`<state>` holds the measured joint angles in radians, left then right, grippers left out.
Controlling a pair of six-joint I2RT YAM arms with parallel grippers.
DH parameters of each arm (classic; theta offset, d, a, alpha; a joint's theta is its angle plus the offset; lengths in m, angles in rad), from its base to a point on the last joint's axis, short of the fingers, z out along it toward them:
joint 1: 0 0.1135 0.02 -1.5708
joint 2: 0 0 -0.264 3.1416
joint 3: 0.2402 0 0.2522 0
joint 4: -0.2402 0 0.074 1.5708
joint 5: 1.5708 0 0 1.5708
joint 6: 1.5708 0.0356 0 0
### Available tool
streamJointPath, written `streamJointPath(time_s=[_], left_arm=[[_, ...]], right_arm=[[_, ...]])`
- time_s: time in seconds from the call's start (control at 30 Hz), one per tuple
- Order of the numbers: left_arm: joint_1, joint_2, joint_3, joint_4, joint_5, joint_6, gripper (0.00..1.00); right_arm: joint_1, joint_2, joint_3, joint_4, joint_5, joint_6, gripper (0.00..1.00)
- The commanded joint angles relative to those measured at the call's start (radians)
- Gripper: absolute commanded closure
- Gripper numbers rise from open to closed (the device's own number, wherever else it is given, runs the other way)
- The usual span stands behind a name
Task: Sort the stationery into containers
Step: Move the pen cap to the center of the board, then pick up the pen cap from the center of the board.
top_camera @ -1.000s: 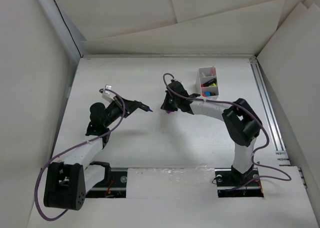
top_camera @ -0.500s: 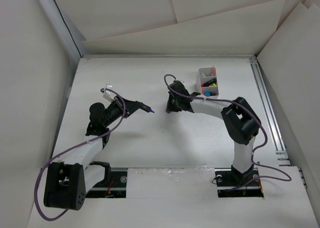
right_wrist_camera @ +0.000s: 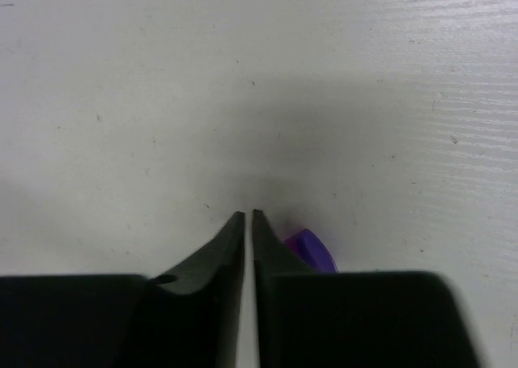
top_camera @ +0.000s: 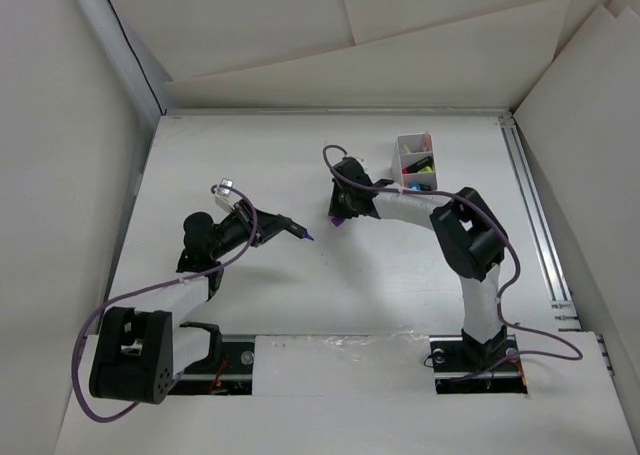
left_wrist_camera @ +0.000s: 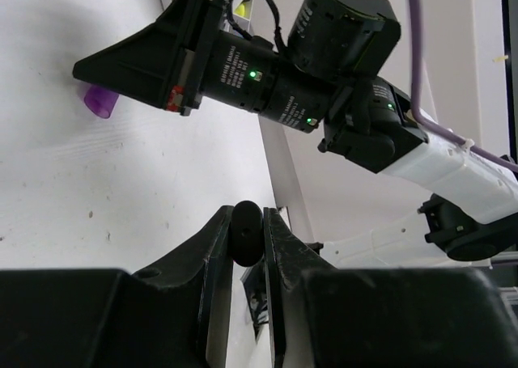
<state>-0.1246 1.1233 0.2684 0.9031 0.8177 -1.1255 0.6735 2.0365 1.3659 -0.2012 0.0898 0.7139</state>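
Inside closed left gripper (left_wrist_camera: 246, 215), purple-tipped pen (left_wrist_camera: 245, 234)

cap (right_wrist_camera: 309, 251): purple | pen (top_camera: 296, 231): black, purple tip | box (top_camera: 399, 155): white | table (top_camera: 300, 155): white

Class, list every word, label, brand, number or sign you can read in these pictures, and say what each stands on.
No text can be read in any view.
Small white print on the black cylindrical motor housing of the right arm: too blurred to read.
Black-barrelled purple-tipped pen in the left end effector, white rectangular plastic box: no markings visible.
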Motion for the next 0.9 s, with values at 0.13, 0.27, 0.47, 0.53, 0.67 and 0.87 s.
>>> streamJointPath(time_s=[0.13, 0.27, 0.47, 0.53, 0.67, 0.87], left_arm=[[0.003, -0.132, 0.052, -0.111, -0.031, 0.113, 1.00], [0.003, -0.145, 0.052, -0.112, -0.031, 0.113, 1.00], [0.003, -0.145, 0.052, -0.112, -0.020, 0.124, 1.00], [0.003, -0.145, 0.052, -0.112, -0.020, 0.124, 1.00], [0.003, -0.145, 0.052, -0.112, -0.020, 0.133, 1.00], [0.003, -0.145, 0.041, -0.133, -0.020, 0.157, 1.00]], right_arm=[[-0.066, -0.113, 0.067, -0.048, -0.033, -0.090, 0.72], [-0.133, -0.007, 0.094, -0.079, -0.145, -0.100, 1.00], [-0.143, 0.034, 0.107, -0.084, -0.203, -0.126, 1.00], [-0.143, 0.044, 0.117, -0.095, -0.217, -0.139, 1.00], [-0.134, 0.053, 0.117, -0.069, -0.290, -0.149, 1.00], [-0.134, 0.067, 0.098, -0.060, -0.280, -0.136, 1.00]])
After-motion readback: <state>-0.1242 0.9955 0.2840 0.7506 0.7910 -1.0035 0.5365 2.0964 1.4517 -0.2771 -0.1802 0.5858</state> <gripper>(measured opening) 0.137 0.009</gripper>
